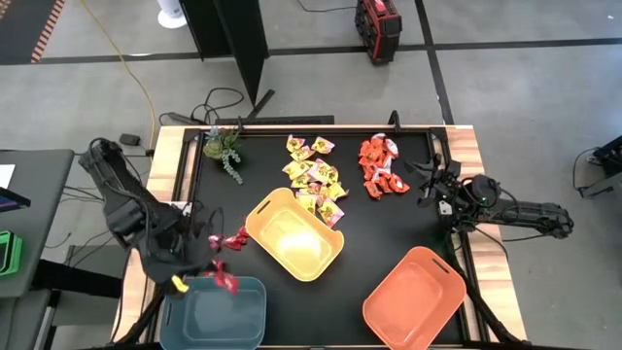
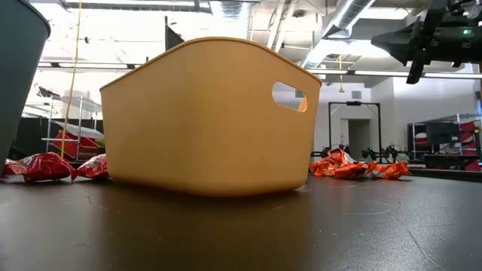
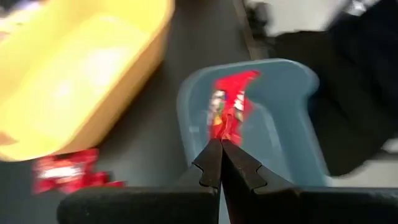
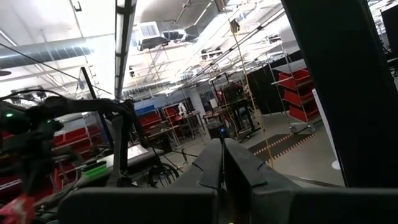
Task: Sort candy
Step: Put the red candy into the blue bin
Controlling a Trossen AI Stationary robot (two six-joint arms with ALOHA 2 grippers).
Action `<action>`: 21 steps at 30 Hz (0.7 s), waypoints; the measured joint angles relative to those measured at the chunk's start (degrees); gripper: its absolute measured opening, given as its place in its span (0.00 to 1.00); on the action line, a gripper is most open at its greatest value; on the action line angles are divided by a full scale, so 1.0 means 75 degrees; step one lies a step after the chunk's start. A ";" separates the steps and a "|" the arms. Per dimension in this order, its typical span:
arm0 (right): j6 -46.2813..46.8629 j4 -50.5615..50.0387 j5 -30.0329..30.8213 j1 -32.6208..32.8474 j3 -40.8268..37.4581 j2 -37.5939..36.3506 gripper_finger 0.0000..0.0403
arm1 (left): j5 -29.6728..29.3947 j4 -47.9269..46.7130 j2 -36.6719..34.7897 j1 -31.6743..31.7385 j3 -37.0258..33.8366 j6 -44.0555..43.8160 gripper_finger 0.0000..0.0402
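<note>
We hold the left gripper [image 3: 221,144] clamped on a deep red wrapped candy [image 3: 229,112] above the blue-grey plastic bin [image 3: 286,124], ready to drop it in, while our right gripper [image 1: 428,185] waits with its claw together at the table's right edge

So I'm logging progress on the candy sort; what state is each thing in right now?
Left gripper: shut on a deep red candy, held over the blue-grey bin.
Right gripper: shut, empty, at the table's right edge.
Yellow bin: upright, empty.
Orange bin: upright, empty.
Yellow candies: unsorted pile.
Orange-red candies: unsorted pile.
Remaining deep red candies: loose beside the yellow bin.
</note>
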 joint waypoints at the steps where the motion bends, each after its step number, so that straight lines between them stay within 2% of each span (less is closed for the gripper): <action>1: 0.0004 0.0000 -0.0001 0.0003 0.0000 0.0000 0.09 | 0.0135 0.0152 0.0118 -0.0092 0.0000 -0.0037 0.00; 6: 0.0017 0.0003 0.0000 0.0003 0.0000 0.0000 0.09 | 0.0350 0.0304 0.0868 -0.0303 0.0000 -0.0959 0.00; 11: 0.0017 0.0026 0.0000 0.0003 0.0000 0.0000 0.09 | -0.0415 -0.1144 0.1436 -0.0261 0.0000 -0.2959 0.05; 15: 0.0017 0.0029 0.0000 0.0003 0.0000 0.0000 0.09 | -0.0413 -0.2060 0.1711 -0.0213 -0.0003 -0.4076 0.17; 21: 0.0014 0.0027 -0.0002 0.0003 0.0000 0.0000 0.09 | -0.0251 -0.1951 0.1690 -0.0213 -0.0003 -0.4283 0.44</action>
